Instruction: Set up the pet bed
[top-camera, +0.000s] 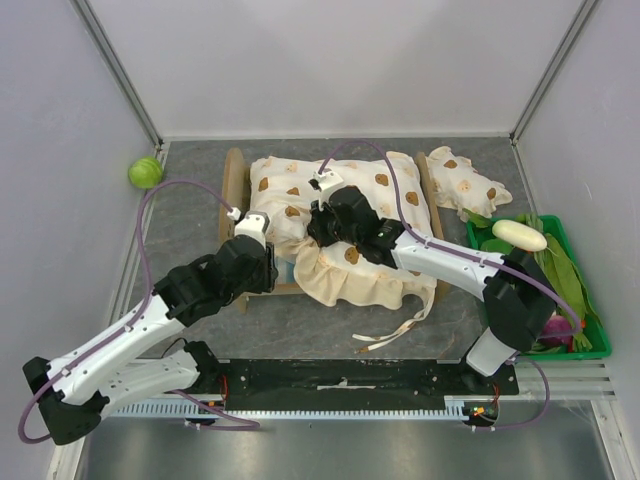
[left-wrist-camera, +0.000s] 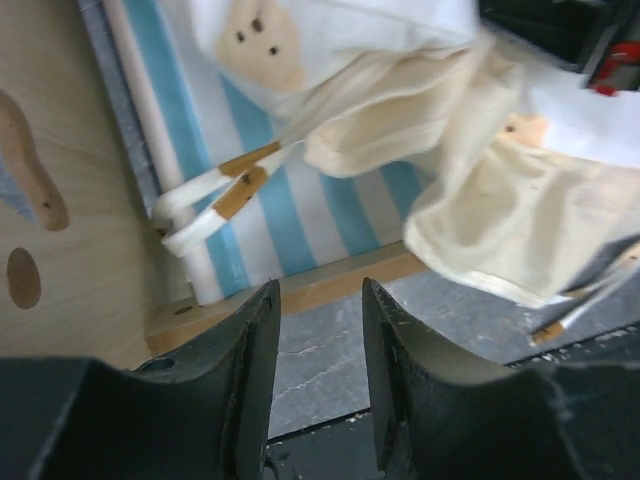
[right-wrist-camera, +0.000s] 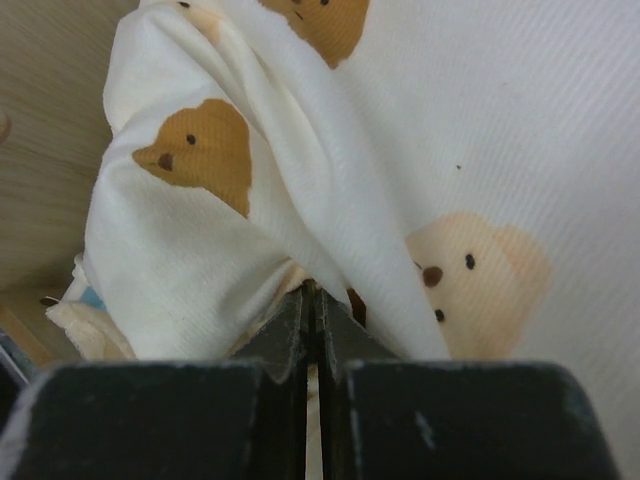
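The pet bed (top-camera: 236, 176) lies mid-table, its wooden headboard to the left. The cream bear-print cushion (top-camera: 345, 182) lies rumpled over it, with its front part bunched over the near rail. My right gripper (top-camera: 318, 228) is shut on a fold of the cushion (right-wrist-camera: 200, 230), as the right wrist view (right-wrist-camera: 312, 292) shows. My left gripper (top-camera: 268, 268) is open and empty at the bed's near left corner. The left wrist view (left-wrist-camera: 320, 290) shows it just above the near rail (left-wrist-camera: 330, 282), with the striped base (left-wrist-camera: 290, 215), the headboard (left-wrist-camera: 60, 170) and the cushion's ties (left-wrist-camera: 215, 200) beyond.
The small frilled bear-print pillow (top-camera: 465, 183) lies right of the bed. A green basket (top-camera: 590, 340) of vegetables stands at the right edge. A green ball (top-camera: 145, 172) sits at the back left. Loose ties (top-camera: 395, 330) trail onto the table in front of the bed.
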